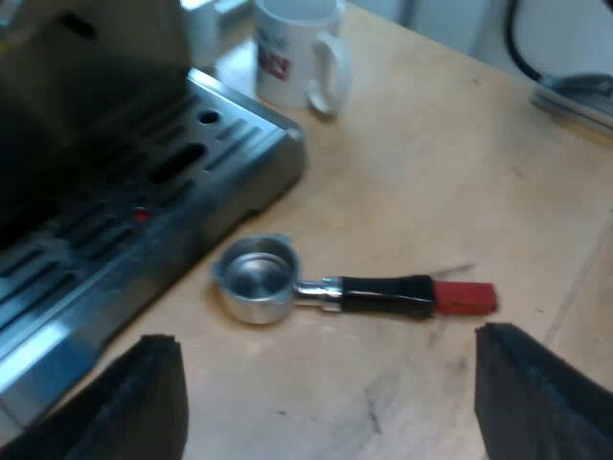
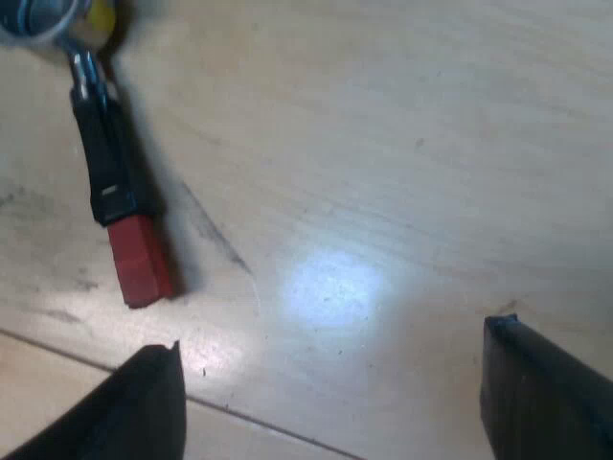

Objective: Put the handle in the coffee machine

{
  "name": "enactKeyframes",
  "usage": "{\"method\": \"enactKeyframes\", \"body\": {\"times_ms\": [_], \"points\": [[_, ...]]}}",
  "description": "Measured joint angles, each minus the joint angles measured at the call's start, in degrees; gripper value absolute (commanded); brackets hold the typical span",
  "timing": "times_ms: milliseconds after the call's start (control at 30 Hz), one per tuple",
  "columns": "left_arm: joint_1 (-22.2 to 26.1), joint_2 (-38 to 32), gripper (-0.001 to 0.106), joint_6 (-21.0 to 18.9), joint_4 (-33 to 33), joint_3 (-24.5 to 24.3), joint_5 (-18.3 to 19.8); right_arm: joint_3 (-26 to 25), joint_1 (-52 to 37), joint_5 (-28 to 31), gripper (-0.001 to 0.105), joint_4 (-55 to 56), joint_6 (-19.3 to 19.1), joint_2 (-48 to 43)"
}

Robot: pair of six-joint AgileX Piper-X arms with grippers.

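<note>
1. Nearest in the left wrist view: left end effector (image 1: 326,350), its 2 black fingers (image 1: 124,402) spread wide apart, gripping nothing, above the pale wooden worktop (image 1: 460,172).
2. Just beyond these fingers: metal holder (image 1: 287,287), lying loose and flat on the worktop, not locked into the machine.
3. At 1 end of it: round basket (image 1: 254,276), open side up, looking empty inside.
4. At the other end: dark handle (image 1: 383,295), pointing away from the machine and finishing in the red end (image 1: 466,298).
5. Just beside the basket: front of the espresso machine (image 1: 57,144), with its slotted metal drip tray (image 1: 144,201) and 1 small red spot on the tray.
6. Farther, past the corner of the drip tray: white mug (image 1: 297,53), upright on the worktop, with a red mark on its side, well apart from the metal holder.
7. Nearest in the right wrist view: right end effector (image 2: 330,335), its 2 fingers (image 2: 546,393) also spread wide, with nothing between them except bare worktop (image 2: 383,144).
8. Near 1 of these fingers, not touching it: red end (image 2: 139,259) of the metal holder (image 2: 110,163).
9. Beyond that: dark handle (image 2: 105,153), then the basket (image 2: 48,19) as the farthest part.
</note>
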Motion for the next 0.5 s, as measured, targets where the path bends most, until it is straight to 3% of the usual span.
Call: {"method": "enactKeyframes", "body": {"times_ms": [233, 500], "points": [[-8.33, 5.83, 0.066, 0.13, 0.0, 0.0, 0.55, 0.0, 6.76, 4.21, 0.066, -0.36, -0.07, 6.34], [-16.08, 10.25, 0.066, 2.85, 0.0, 0.0, 0.61, 0.0, 12.27, 7.0, 0.066, -3.89, 3.4, 11.7]]}}
